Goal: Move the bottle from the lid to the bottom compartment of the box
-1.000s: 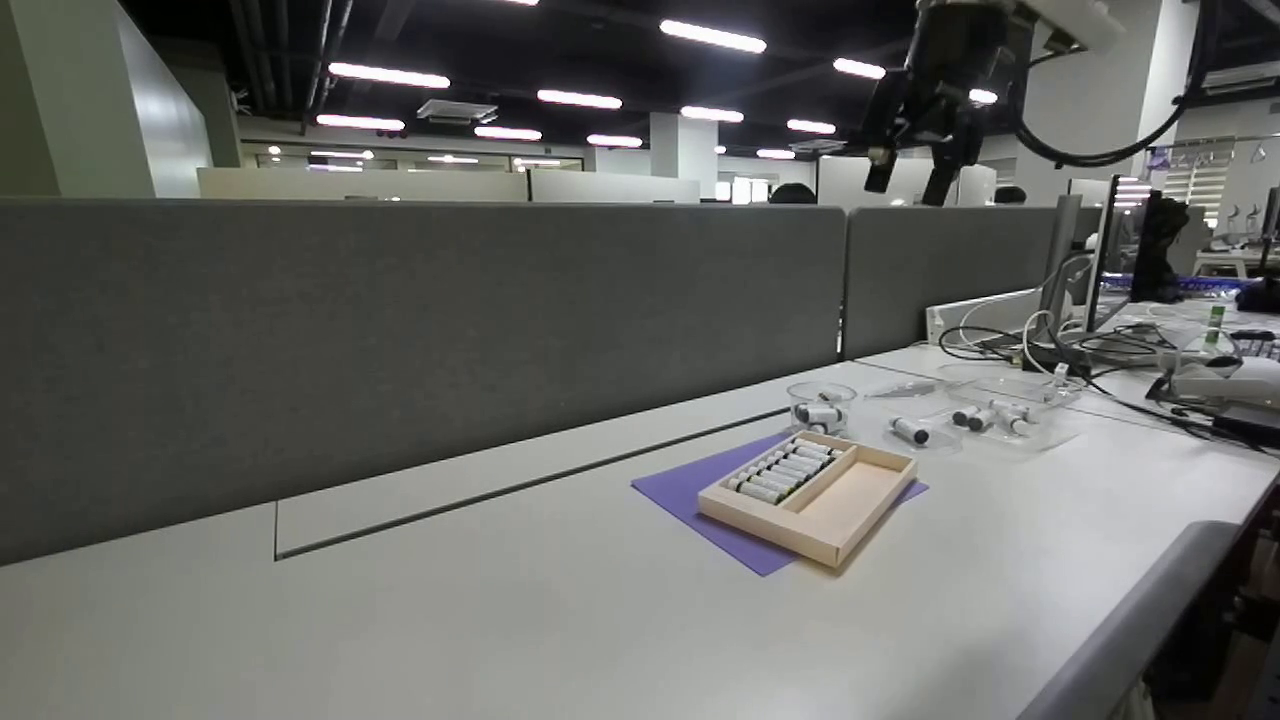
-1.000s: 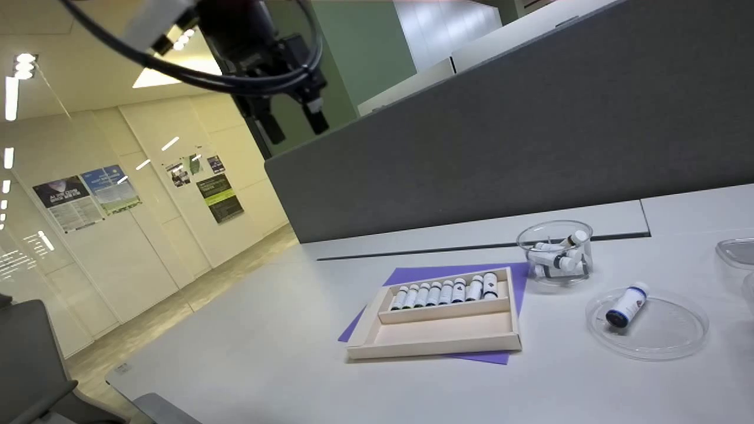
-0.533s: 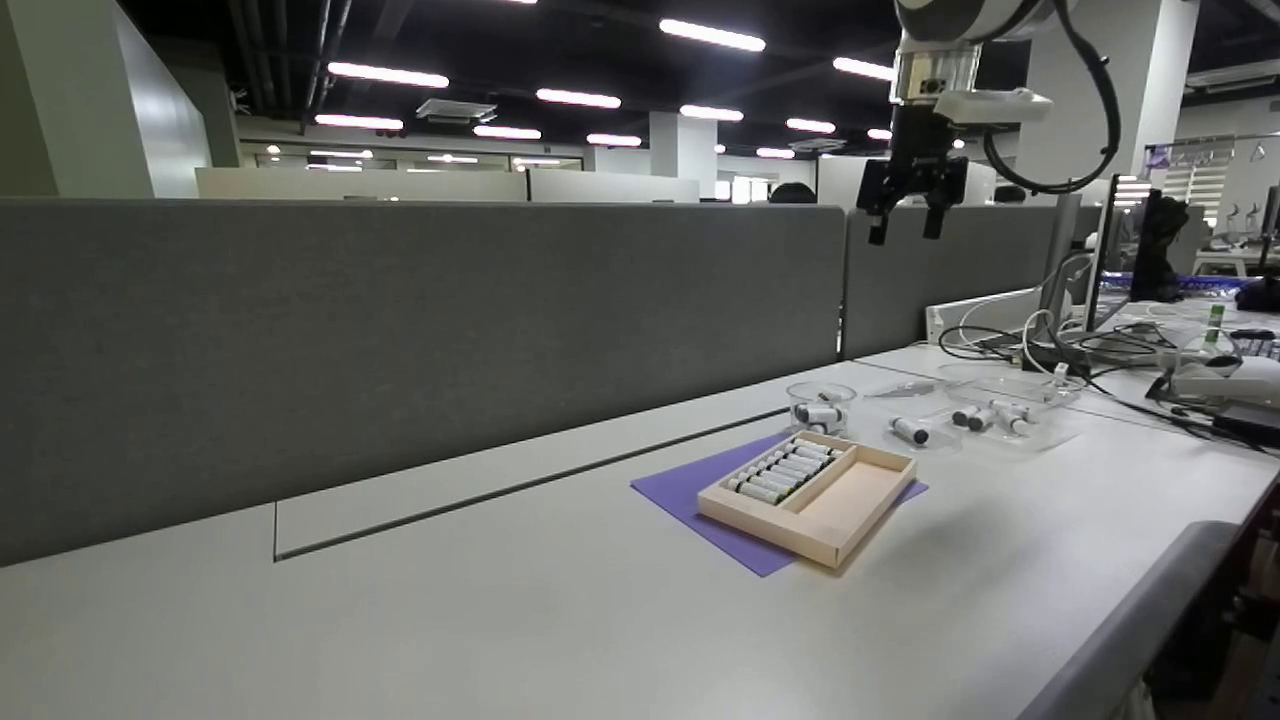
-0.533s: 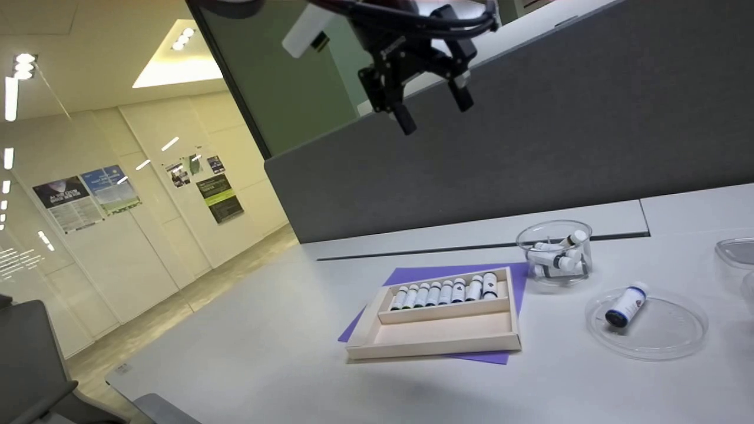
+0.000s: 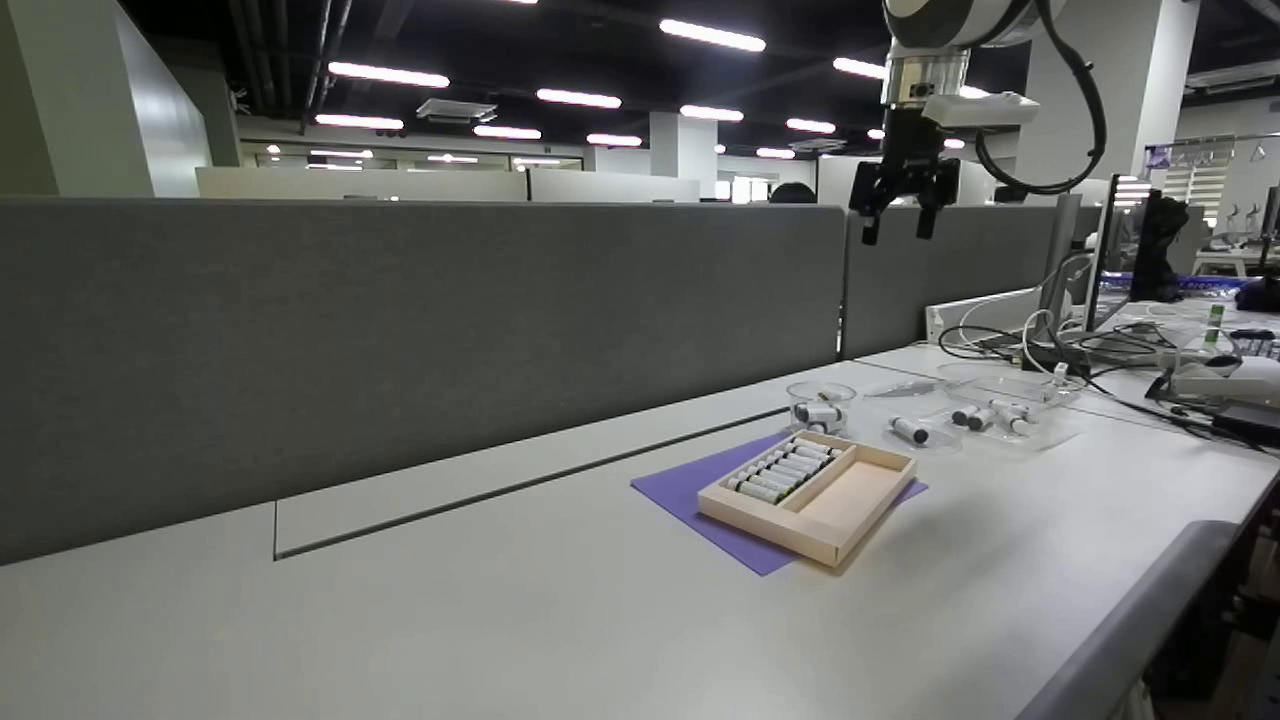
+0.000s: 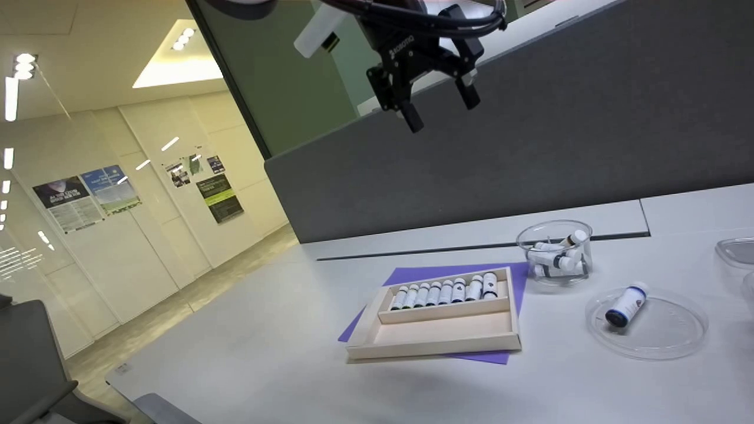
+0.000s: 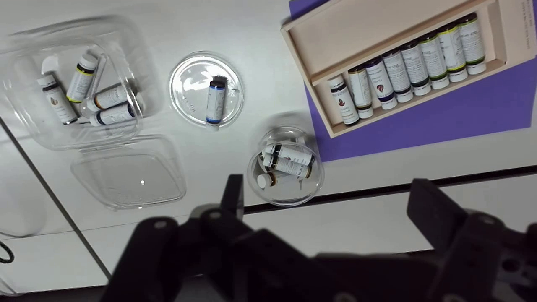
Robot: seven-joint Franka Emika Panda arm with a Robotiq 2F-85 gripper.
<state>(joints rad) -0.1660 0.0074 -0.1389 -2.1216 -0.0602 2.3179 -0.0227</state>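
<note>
Hanging well above the white desk (image 5: 450,620), gripper (image 7: 329,193) has its jaws spread wide, nothing held. Bottle (image 7: 215,102), blue-banded, lies on the round clear lid (image 7: 186,92), white cap at the rim. Box (image 6: 433,348): whole in both exterior views, cropped in the wrist view. The wrist view, however, looks down on the row inside: eight small bottles (image 7: 415,69), the end one nearest the cup (image 7: 302,191) with its cap toward the divider (image 6: 445,312), the rest capped the opposite way. Across the divider, the bottom compartment (image 6: 447,330) shows pale wooden floor. Wrist view also takes in a clear container (image 7: 37,126) with four more bottles (image 7: 82,79), its flap (image 7: 134,180) just beside; in an exterior view only plastic edges (image 6: 736,252) reach the frame. Chair (image 6: 26,353) and wall posters (image 6: 68,203): an exterior view only.

Around: purple sheet (image 7: 440,113) under the box, grey partition (image 5: 420,350) along the desk. In the way: cup, upright, several bottles (image 7: 291,165) inside, stands near both lid and box, just off the gap between them. The box's side wall (image 7: 298,56) also lies between bottle and compartment.
</note>
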